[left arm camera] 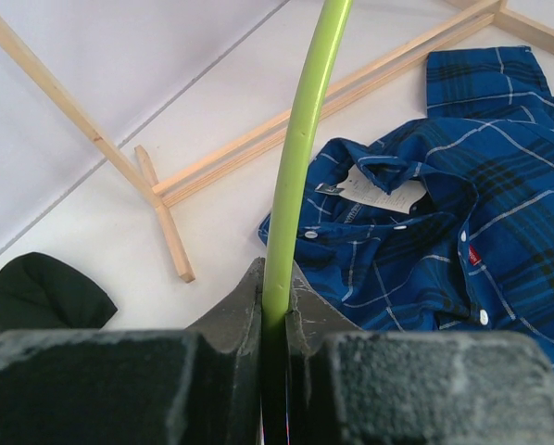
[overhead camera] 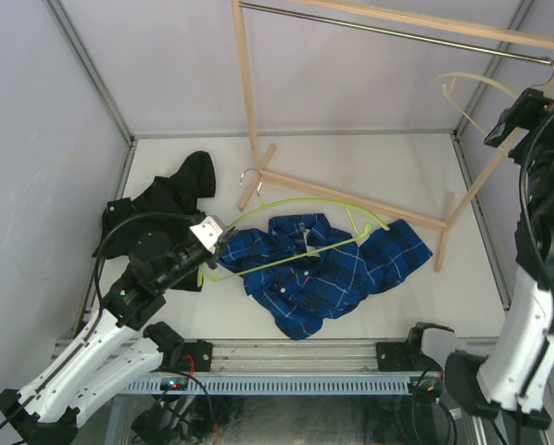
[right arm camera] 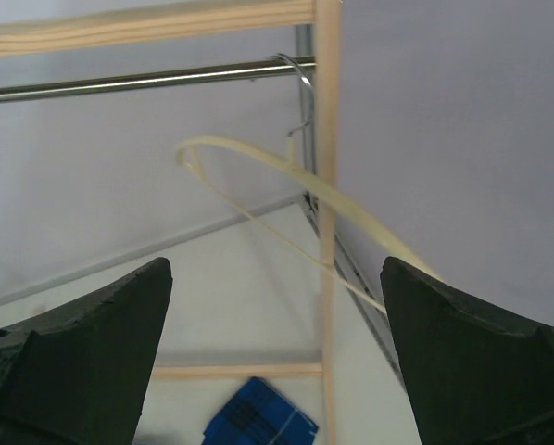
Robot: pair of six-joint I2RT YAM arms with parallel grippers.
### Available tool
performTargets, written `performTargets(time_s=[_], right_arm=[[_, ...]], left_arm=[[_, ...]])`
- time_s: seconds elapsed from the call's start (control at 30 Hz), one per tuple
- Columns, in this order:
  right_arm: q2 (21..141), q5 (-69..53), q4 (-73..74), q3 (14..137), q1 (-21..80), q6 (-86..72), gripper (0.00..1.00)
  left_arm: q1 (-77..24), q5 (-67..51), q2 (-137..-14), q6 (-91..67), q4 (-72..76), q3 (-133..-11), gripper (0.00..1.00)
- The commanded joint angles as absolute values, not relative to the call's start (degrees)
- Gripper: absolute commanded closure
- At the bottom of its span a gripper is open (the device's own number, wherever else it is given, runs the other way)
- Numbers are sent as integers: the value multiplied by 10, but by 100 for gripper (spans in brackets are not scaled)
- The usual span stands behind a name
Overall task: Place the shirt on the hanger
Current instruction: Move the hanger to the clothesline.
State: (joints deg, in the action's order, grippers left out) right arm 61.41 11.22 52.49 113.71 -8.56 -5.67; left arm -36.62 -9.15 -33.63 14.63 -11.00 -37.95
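Shirt [overhead camera: 351, 269] lies crumpled on the table [overhead camera: 370, 158], collar up, in front of the wooden rack's [overhead camera: 246, 83] base. Hanger [overhead camera: 286, 257] rests across the shirt, silver hook toward the rack foot. Left gripper [overhead camera: 212, 232] is clamped on the hanger's lime rod at its left end; left wrist view shows both jaws pressed on it. Right gripper [overhead camera: 510, 119] is raised by the steel rail [overhead camera: 397, 32], jaws spread wide, holding nothing, facing a cream hanger [right arm camera: 258, 162]. Black garment [overhead camera: 180, 190] sits behind the left arm.

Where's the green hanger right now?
Top view, centre-left: the hanger stretches over the shirt, its left end clamped in the left gripper, hook beside the foot of the rack.
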Motion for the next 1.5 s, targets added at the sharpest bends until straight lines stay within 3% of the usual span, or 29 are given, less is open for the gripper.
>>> performTargets(time_s=[0.0,0.13,0.23,0.4,0.7,1.03,1.47], right_arm=[[652,-13,537,1200,-207,-53,6],[712,-233,554,1244,-384,-90,6],[716,-401,512,1195,-479,-138,6],[695,-507,381,1068,-541,-222,9],[736,-522,378,1052,-549,-178,10],[729,-514,409,1047,-459,-115,12],[679,-313,494,1016,-323,-58,40]], left_arm=[[-366,-99,-334,138,-80,-413,100],[-367,-106,-337,136,-80,-414,100],[-367,-107,-341,136,-80,-415,100],[-367,-111,-350,135,-80,-418,100],[-367,-120,-357,135,-80,-420,100],[-367,-115,-348,138,-87,-422,100],[-366,-116,-336,137,-85,-420,100]])
